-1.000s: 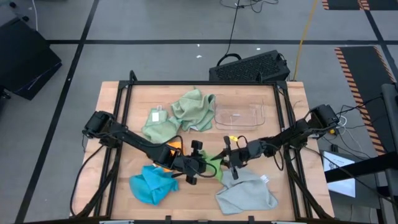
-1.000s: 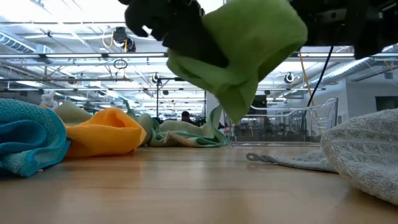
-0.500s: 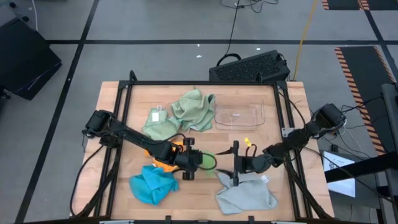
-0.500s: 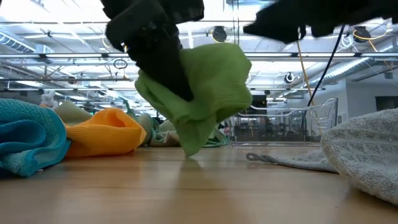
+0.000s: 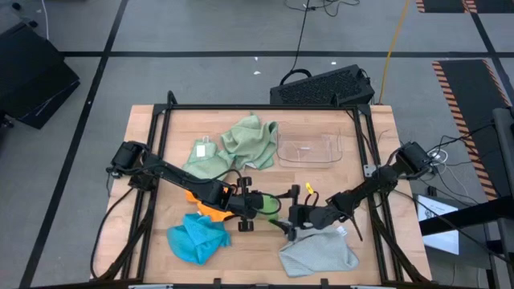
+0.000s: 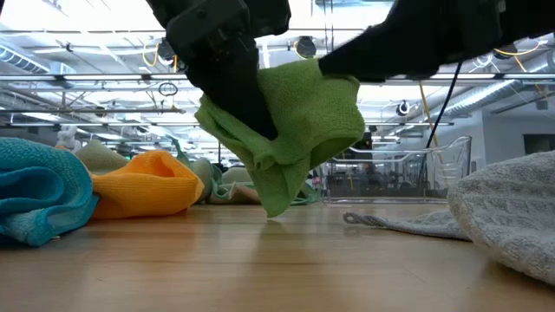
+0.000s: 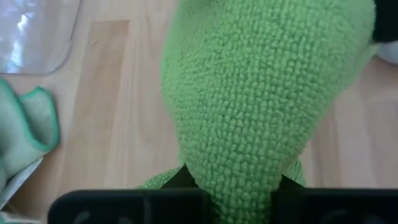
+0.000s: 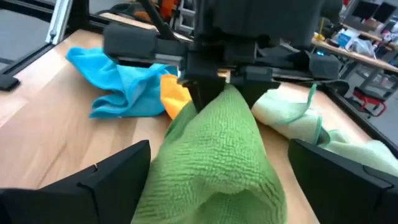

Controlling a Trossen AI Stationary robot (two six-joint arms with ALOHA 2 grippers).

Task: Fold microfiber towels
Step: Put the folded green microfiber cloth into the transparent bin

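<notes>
Since a second ago right gripper (image 5: 289,225) let go, jaws spread; left gripper (image 5: 259,204) clenches bright green towel (image 6: 295,130) just above table (image 6: 277,269) beside orange towel (image 6: 143,182); next, regrasp a free corner.

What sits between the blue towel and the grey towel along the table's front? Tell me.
Mostly bare wood. The high view shows the blue towel and grey towel apart, with the bright green towel held above, slightly behind that gap.

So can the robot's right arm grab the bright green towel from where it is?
Probably yes. The right gripper is open, its fingers either side of the bright green towel, with nothing between. The left gripper is shut on the towel's other end, holding it above the table.
</notes>
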